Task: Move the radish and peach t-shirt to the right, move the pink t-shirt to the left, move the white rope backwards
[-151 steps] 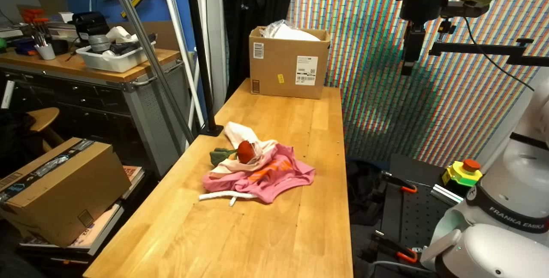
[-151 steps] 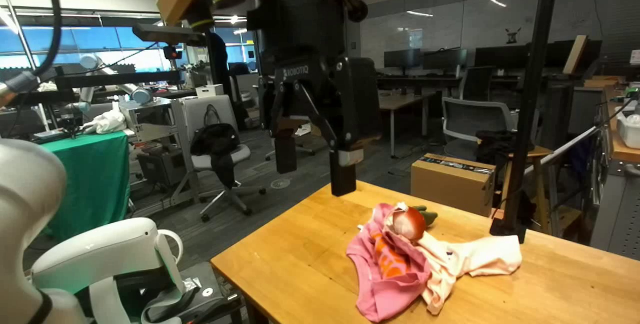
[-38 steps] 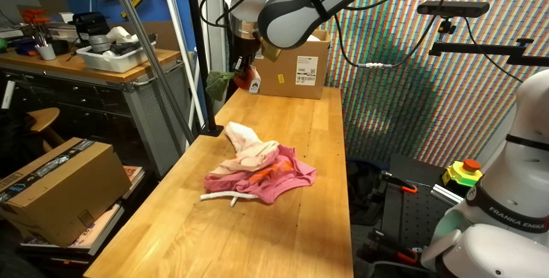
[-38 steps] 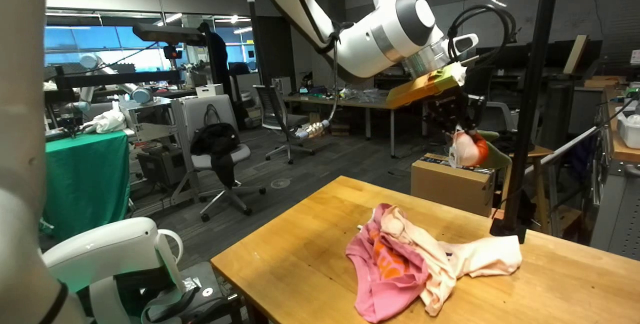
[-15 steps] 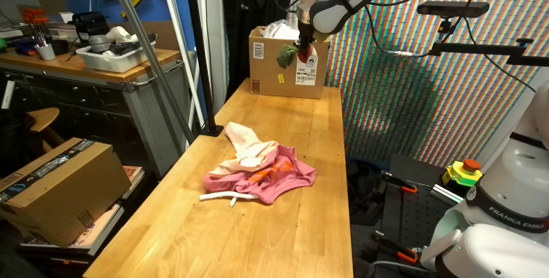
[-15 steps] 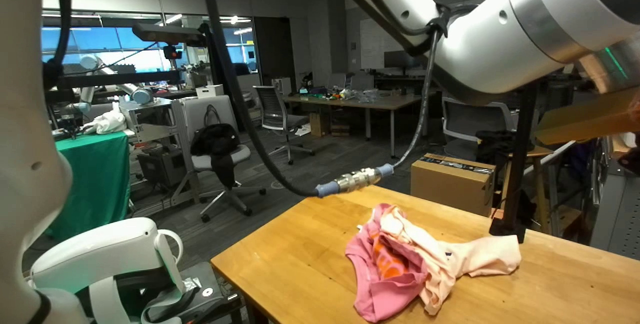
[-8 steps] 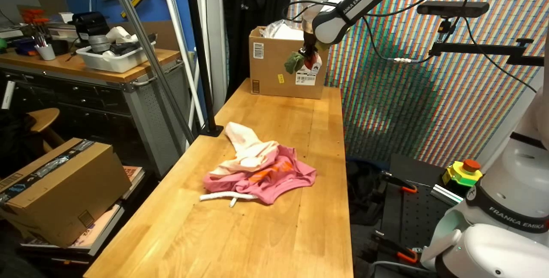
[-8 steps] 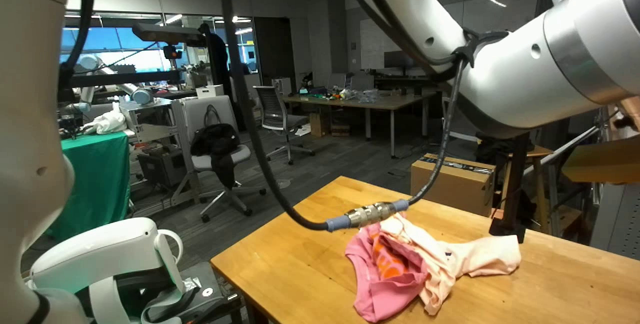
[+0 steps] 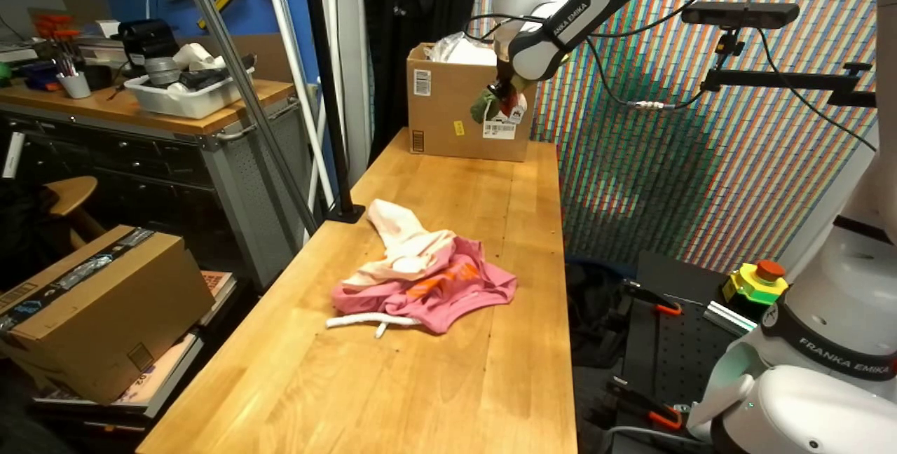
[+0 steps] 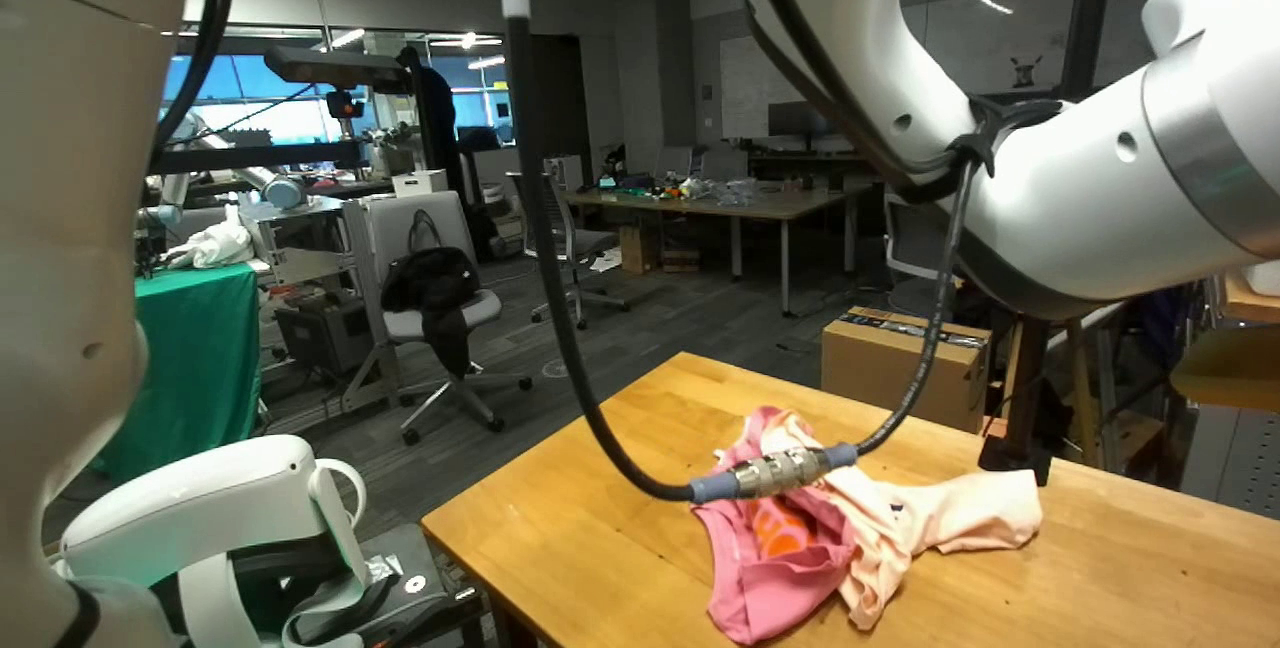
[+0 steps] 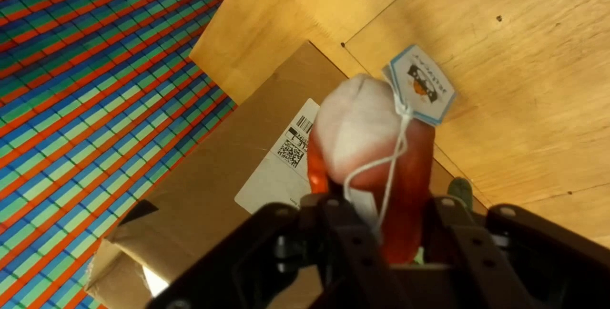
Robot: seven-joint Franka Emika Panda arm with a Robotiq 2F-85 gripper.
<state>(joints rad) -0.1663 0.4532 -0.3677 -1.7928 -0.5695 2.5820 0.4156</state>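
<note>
In the wrist view my gripper (image 11: 391, 209) is shut on the radish (image 11: 412, 161), a red and white plush with a string and paper tag. An exterior view puts the gripper (image 9: 503, 87) and the radish's green leaves (image 9: 483, 106) in the air before the cardboard box; the fingers are too small to judge there. The peach t-shirt (image 9: 406, 247) lies crumpled over part of the pink t-shirt (image 9: 459, 293) mid-table. From under the pink cloth pokes the white rope (image 9: 371, 317), its remainder covered. Both the peach t-shirt (image 10: 960, 518) and pink t-shirt (image 10: 765, 588) also show in an exterior view.
A cardboard box (image 9: 455, 100) occupies the table's far end, right behind the radish. At the left table edge rises a black pole (image 9: 345, 213). My arm's cable connector (image 10: 780, 473) hangs in front of the clothes in an exterior view.
The radish was on the clothes ten seconds ago; my gripper has since lifted it and carried it toward the box. In the last second it drifted slightly right and down. Clothes and rope barely changed.
</note>
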